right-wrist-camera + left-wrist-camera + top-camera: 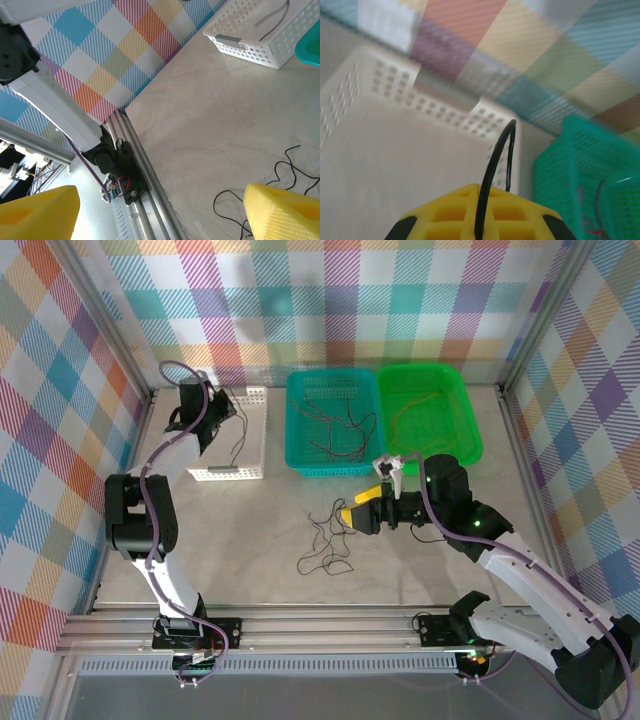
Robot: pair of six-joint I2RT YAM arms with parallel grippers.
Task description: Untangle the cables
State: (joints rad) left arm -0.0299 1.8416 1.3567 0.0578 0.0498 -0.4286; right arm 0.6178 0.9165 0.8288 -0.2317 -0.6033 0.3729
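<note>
Up close, the left gripper pinches a black cable over the white basket; from above, the right gripper, jaws apart, hovers beside loose cables toward the table's near edge.

We hold our left gripper near the surface's far-left corner, fingers pinching a black cable; our right gripper hovers mid-surface, fingers wide.
</note>
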